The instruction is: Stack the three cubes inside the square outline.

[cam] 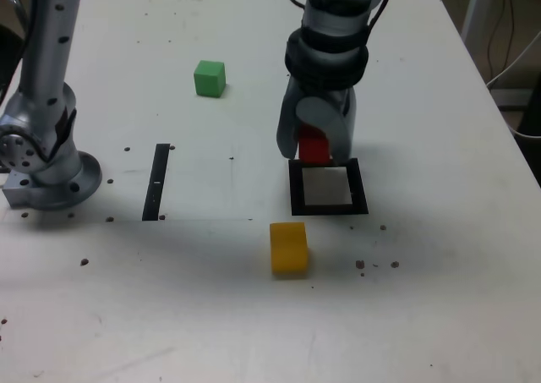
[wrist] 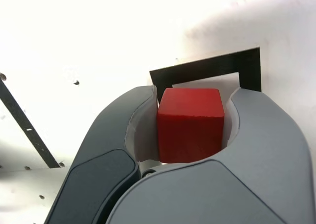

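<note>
My gripper (cam: 315, 149) is shut on the red cube (cam: 314, 147), held just above the far edge of the black square outline (cam: 328, 187). In the wrist view the red cube (wrist: 190, 124) sits squeezed between both grey fingers (wrist: 123, 135), with the square outline (wrist: 217, 68) showing beyond it. The outline's white centre holds nothing. The yellow cube (cam: 288, 247) rests on the table in front of the outline, nearer the camera. The green cube (cam: 209, 78) lies far back, toward the exterior view's left.
The arm's grey base (cam: 46, 159) stands at the exterior view's left. A thin black strip (cam: 157, 181) lies between the base and the outline, also seen as the strip (wrist: 24, 127) in the wrist view. Small dark specks dot the white table (cam: 439, 298).
</note>
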Controlling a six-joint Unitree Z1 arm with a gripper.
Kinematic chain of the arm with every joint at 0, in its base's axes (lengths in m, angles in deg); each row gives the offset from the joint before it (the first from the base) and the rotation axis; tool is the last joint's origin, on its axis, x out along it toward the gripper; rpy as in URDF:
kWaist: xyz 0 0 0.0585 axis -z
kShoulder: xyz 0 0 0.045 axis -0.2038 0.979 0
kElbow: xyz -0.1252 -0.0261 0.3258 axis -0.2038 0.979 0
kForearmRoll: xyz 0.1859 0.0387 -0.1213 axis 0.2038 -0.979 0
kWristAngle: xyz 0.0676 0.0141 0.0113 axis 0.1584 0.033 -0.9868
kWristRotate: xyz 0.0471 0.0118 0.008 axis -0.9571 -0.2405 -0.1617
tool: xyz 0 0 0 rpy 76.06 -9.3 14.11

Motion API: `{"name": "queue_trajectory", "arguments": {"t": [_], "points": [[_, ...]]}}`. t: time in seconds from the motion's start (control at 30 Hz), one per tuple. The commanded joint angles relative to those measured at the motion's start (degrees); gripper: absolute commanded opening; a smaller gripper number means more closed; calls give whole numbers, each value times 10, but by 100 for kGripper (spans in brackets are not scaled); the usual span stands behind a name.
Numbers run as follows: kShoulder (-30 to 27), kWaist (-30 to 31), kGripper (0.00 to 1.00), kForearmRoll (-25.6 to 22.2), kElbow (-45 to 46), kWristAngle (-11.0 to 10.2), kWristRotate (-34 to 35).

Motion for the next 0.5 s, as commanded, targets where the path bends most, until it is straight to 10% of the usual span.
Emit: {"name": "queue_trajectory", "arguments": {"t": [0.0,0.47], "points": [[1,3,22,8,8,11,9],[26,9,22,43,23,36,16]]}}
